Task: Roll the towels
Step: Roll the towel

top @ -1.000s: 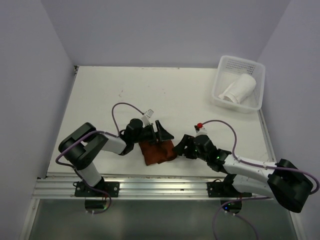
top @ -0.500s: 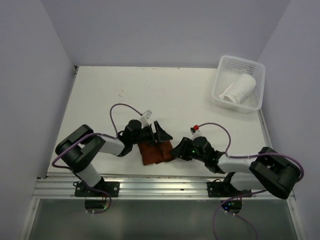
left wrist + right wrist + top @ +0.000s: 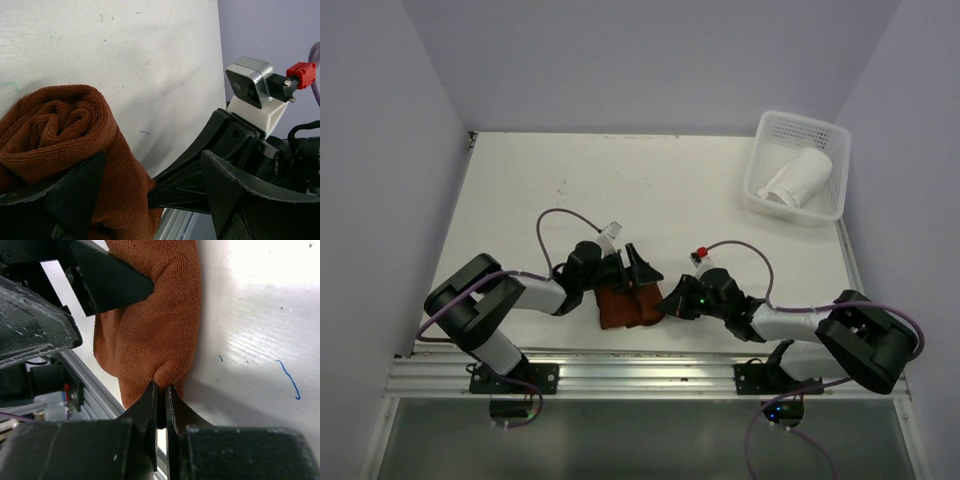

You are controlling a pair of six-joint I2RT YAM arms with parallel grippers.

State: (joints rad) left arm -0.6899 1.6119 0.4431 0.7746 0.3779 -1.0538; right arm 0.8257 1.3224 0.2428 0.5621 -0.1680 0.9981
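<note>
The rust-brown towel (image 3: 620, 308) lies rolled near the table's front edge; its spiral end (image 3: 55, 120) shows in the left wrist view. My left gripper (image 3: 632, 275) stands open over the roll, one finger (image 3: 75, 195) resting on the cloth and the other (image 3: 235, 190) off to its right. My right gripper (image 3: 668, 303) is shut at the roll's right end, its tips (image 3: 161, 389) pinching a small fold of the brown towel (image 3: 160, 315). The white towel (image 3: 797, 177) lies rolled inside the basket (image 3: 798, 124).
The white perforated basket sits at the table's far right corner. A metal rail (image 3: 620, 372) runs along the near edge, just below the towel. The two grippers sit close together; the left gripper's finger (image 3: 110, 285) fills the upper left of the right wrist view.
My right gripper moved left to the brown towel's right end and closed on a fold of it. The left gripper stayed open over the roll and shifted slightly left.
</note>
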